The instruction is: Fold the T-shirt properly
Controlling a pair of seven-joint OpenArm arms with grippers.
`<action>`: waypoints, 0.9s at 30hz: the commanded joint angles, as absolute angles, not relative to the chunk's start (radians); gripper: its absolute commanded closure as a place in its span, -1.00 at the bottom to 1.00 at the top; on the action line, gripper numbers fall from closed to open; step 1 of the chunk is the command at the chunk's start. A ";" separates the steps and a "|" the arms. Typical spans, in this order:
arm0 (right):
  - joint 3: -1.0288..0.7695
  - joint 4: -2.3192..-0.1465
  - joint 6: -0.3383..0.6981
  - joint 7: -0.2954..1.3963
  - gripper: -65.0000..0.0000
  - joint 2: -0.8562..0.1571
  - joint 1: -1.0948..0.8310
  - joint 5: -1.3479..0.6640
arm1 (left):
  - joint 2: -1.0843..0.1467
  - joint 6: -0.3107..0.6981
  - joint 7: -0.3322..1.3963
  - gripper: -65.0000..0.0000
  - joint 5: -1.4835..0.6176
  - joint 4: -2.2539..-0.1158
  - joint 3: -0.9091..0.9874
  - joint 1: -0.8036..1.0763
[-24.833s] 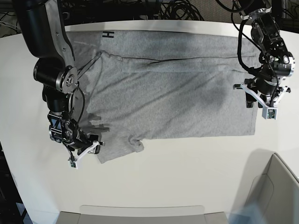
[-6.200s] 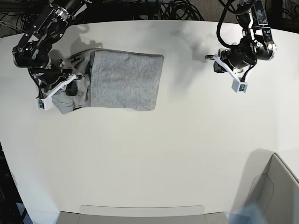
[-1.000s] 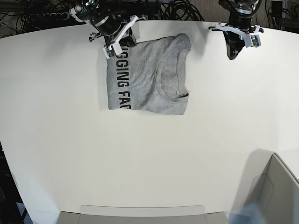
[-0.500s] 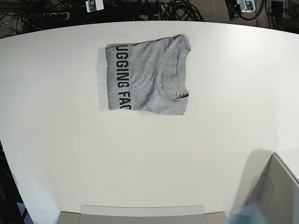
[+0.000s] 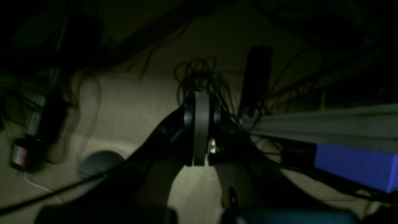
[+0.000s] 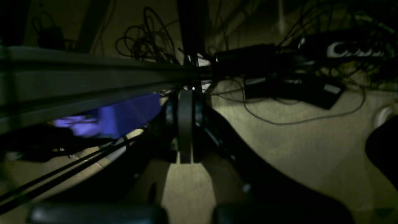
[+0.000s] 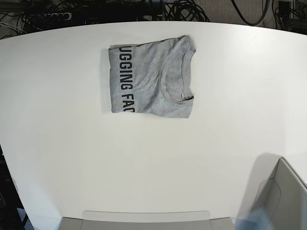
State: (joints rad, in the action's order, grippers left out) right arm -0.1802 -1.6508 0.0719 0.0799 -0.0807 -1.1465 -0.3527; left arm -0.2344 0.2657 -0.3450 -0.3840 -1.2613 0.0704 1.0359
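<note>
T-shirt (image 7: 151, 79): folded, lettering up, far side of white table (image 7: 144, 163) | grey bin (image 7: 283, 196): cut off at lower corner, contents unseen | left gripper (image 5: 199, 161), right gripper (image 6: 185, 160): both clenched, empty, over dim, blurred cables

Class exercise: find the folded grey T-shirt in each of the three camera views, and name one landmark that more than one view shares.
Base: the T-shirt lies folded on the white table, upper middle, lettering along its left edge.
Left wrist: not in it; shut left gripper over a dim floor.
Right wrist: not in it; shut right gripper.
Shared landmark: tangled cables, seen in all three.
</note>
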 commanded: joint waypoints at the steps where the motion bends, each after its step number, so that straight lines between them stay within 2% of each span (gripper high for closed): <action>1: -0.202 -1.627 0.105 0.071 1.00 -0.104 -1.144 -0.371 | -0.237 0.262 -0.360 1.00 -0.387 -1.214 0.073 1.017; 5: -0.262 -1.477 0.240 0.073 1.00 -0.120 -1.055 -0.392 | -0.236 0.263 -0.360 1.00 -0.387 -1.000 0.044 0.895; 11: -0.328 -1.202 0.302 0.073 1.00 -0.117 -0.860 -0.246 | -0.220 0.263 -0.369 1.00 -0.395 -0.685 -0.008 0.710; 17: -0.415 -0.868 0.386 0.064 1.00 -0.124 -0.638 -0.136 | -0.202 0.265 -0.535 1.00 -0.386 -0.274 -0.012 0.506; 18: -0.432 -0.820 0.390 0.062 1.00 -0.139 -0.605 -0.117 | -0.202 0.278 -0.545 1.00 -0.386 -0.208 -0.012 0.467; 21: -0.476 -0.645 0.390 0.013 1.00 -0.174 -0.499 -0.050 | -0.202 0.415 -0.582 1.00 -0.394 0.000 -0.002 0.348; 23: -0.512 -0.518 0.386 -0.067 1.00 -0.199 -0.440 -0.005 | -0.202 0.470 -0.590 1.00 -0.392 0.000 -0.002 0.280; 27: -0.572 -0.220 0.360 -0.177 1.00 -0.266 -0.303 0.084 | -0.209 0.473 -0.542 1.00 -0.387 0.000 -0.012 0.208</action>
